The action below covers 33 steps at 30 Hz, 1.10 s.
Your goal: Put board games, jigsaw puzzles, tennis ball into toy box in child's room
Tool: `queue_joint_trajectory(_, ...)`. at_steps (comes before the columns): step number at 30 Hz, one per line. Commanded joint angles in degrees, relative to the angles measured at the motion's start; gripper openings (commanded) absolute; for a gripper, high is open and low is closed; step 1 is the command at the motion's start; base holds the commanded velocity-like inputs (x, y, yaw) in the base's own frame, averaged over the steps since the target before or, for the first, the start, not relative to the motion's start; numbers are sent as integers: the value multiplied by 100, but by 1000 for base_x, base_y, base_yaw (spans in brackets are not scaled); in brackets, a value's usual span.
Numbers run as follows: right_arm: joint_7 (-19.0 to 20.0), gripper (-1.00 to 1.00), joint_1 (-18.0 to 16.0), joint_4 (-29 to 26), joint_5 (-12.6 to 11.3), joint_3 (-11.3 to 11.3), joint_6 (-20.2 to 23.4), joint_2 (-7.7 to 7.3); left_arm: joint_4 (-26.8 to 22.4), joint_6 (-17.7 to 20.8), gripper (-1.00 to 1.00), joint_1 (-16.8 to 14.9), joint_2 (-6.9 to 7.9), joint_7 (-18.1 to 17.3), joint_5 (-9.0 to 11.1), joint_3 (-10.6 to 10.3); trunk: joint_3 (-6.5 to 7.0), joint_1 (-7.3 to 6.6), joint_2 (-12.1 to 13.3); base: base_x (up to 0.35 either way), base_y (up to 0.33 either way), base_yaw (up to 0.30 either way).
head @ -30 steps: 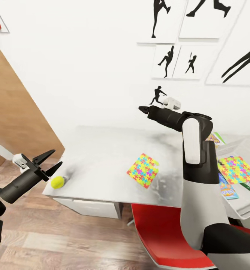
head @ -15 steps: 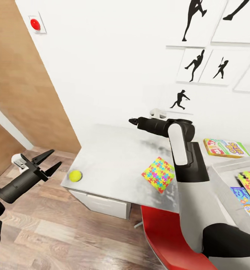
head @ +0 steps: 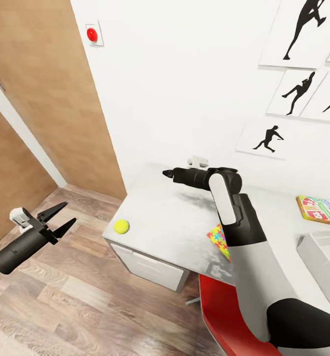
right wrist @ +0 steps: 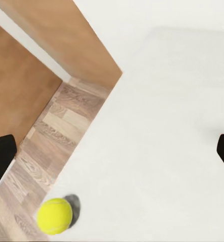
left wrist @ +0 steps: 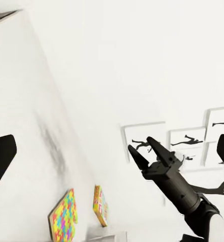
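Note:
The tennis ball (head: 120, 226) lies near the left front corner of the table (head: 177, 217); the right wrist view shows the tennis ball (right wrist: 54, 216) at the table's edge. My left gripper (head: 57, 220) hangs open over the wood floor, well left of the ball. My right gripper (head: 167, 173) is above the table's back part, and in the left wrist view this right gripper (left wrist: 148, 150) has its fingers spread. A jigsaw puzzle (head: 219, 238) peeks out behind my right arm. A board game (head: 321, 208) lies at the far right by the toy box (head: 314, 253).
A red chair (head: 224, 316) stands under the table's front, close to my trunk. A wooden door (head: 36, 99) and a red wall button (head: 92, 34) are at the left. White drawers (head: 150, 269) sit below the tabletop. Wood floor spreads out to the left.
The view has swung left, so the table, ball and puzzle sit further right in it. My left gripper, beside the ball a second ago, now hangs over the floor apart from it.

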Motion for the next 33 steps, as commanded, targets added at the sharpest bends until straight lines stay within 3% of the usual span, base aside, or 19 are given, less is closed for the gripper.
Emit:
queue_joint_trajectory(1,-54,100,33,13,-54,23,4,0,4,21,100,22,9,-49,-64,23,-5,3,-10,0,0,274)
queue_joint_trajectory(8,-59,100,223,60,-49,142,-34,0,13,3,100,191,14,-1,-99,57,15,3,-10,0,0,274)
queue_joint_trajectory(16,-140,100,531,83,-14,573,-127,0,17,-16,100,606,36,52,-258,129,38,3,-10,0,0,275)
queue_joint_trajectory(18,-281,100,615,87,-9,760,-257,0,19,-24,100,814,50,67,-302,218,43,3,-10,0,0,276)
queue_joint_trajectory(25,-663,100,718,88,-14,1073,-522,0,55,-43,100,1205,29,99,-415,420,55,3,-10,0,0,259)
queue_joint_trajectory(29,-865,100,755,87,-24,1208,-619,0,151,-55,100,1407,6,116,-722,488,58,3,-10,0,0,145)
queue_joint_trajectory(30,-865,100,755,87,-24,1208,-619,0,151,-55,100,1407,6,116,-722,488,58,3,-10,0,0,115)
queue_joint_trajectory(32,-947,100,769,88,-27,1258,-652,0,261,-59,100,1500,-32,123,-1059,507,59,3,-10,0,0,83)
queue_joint_trajectory(33,-947,100,769,88,-27,1258,-652,0,261,-59,100,1500,-32,123,-1059,507,59,3,-10,0,0,73)
